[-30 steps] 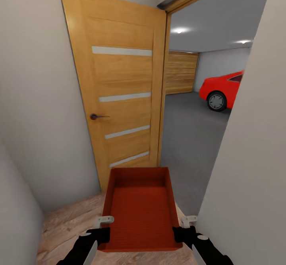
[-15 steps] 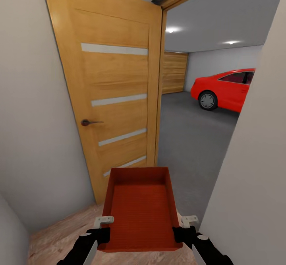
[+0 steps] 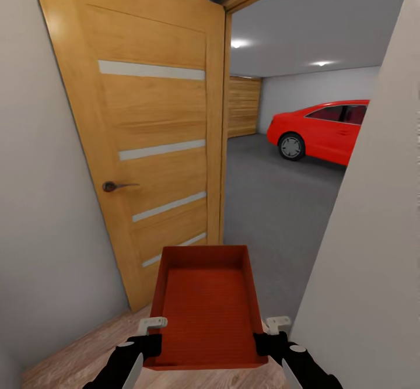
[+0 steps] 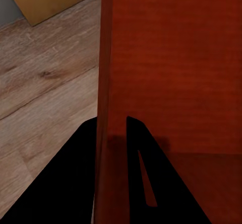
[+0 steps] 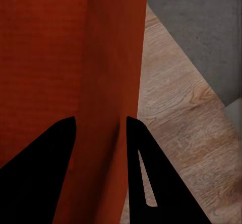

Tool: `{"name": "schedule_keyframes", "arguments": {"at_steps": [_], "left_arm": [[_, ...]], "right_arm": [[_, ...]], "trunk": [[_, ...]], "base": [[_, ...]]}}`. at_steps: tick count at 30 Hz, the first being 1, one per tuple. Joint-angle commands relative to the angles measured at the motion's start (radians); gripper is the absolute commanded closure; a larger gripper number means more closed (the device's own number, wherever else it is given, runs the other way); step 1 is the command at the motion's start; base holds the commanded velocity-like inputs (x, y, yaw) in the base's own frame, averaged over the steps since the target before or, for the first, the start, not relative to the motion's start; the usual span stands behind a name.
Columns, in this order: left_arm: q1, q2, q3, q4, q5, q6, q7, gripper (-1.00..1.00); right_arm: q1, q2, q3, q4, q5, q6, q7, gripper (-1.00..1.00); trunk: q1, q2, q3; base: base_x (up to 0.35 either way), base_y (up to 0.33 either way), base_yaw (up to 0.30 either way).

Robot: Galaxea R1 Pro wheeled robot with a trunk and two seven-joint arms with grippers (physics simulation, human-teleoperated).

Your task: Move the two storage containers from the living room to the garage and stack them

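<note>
Both tools clamping red bin [image 3: 205,307], wood planks [image 3: 81,360], grey garage floor [image 3: 274,202] ahead

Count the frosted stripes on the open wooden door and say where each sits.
4 on the door: one near the top, one at mid-height, one below the handle, and the lowest, partly hidden behind the red-orange container.

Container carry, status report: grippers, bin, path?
Left gripper and right gripper shut on container walls. Bin level, empty. Door open; garage floor ahead.
</note>
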Motion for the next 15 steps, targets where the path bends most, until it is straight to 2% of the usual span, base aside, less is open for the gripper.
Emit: {"name": "schedule_keyframes", "arguments": {"at_steps": [1,7,15], "left_arm": [[0.0,0.004,-0.001,0.0,-0.016,0.008,0.019,1.0],[0.0,0.005,-0.001,0.0,-0.016,0.008,0.018,1.0],[0.0,0.005,-0.001,0.0,-0.016,0.008,0.018,1.0]], "right_arm": [[-0.001,-0.001,0.008,-0.022,-0.015,-0.022,0.024,1.0],[-0.001,-0.001,0.008,-0.022,-0.015,-0.022,0.024,1.0],[-0.001,-0.001,0.008,-0.022,-0.015,-0.022,0.024,1.0]], "trunk": [[0.0,-0.001,-0.002],[0.0,-0.001,-0.002],[0.0,-0.001,-0.002]], "base": [[0.0,0.0,-0.151],[0.024,0.014,-0.151],[0.229,0.146,-0.151]]}}
